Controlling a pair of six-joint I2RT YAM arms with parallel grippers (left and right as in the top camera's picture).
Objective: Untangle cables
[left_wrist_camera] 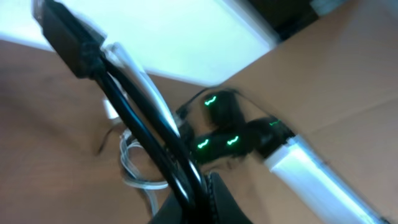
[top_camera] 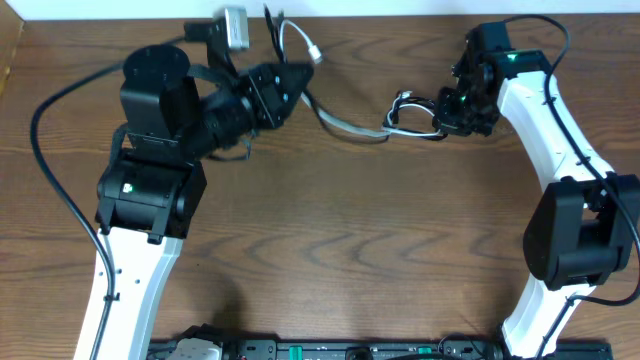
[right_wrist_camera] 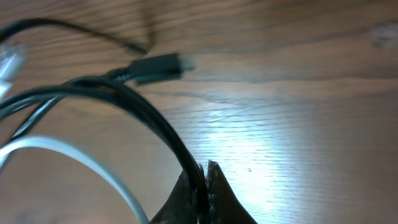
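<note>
Cables (top_camera: 352, 127) stretch across the far middle of the table (top_camera: 330, 240), strung between the two arms. The overhead view alone shows the whole span, with the left pincer (top_camera: 292, 82) at its left end and the right pincer (top_camera: 438, 112) at a small bunch of loops on the right. The right wrist view shows the black cord (right_wrist_camera: 143, 106) clamped between closed fingers, the white cord (right_wrist_camera: 93, 165) passing beside it, and a black plug (right_wrist_camera: 158, 66) farther off. The blurred left wrist view shows the black cord running into that closed pincer too. Both arms reach inward toward each other.
</note>
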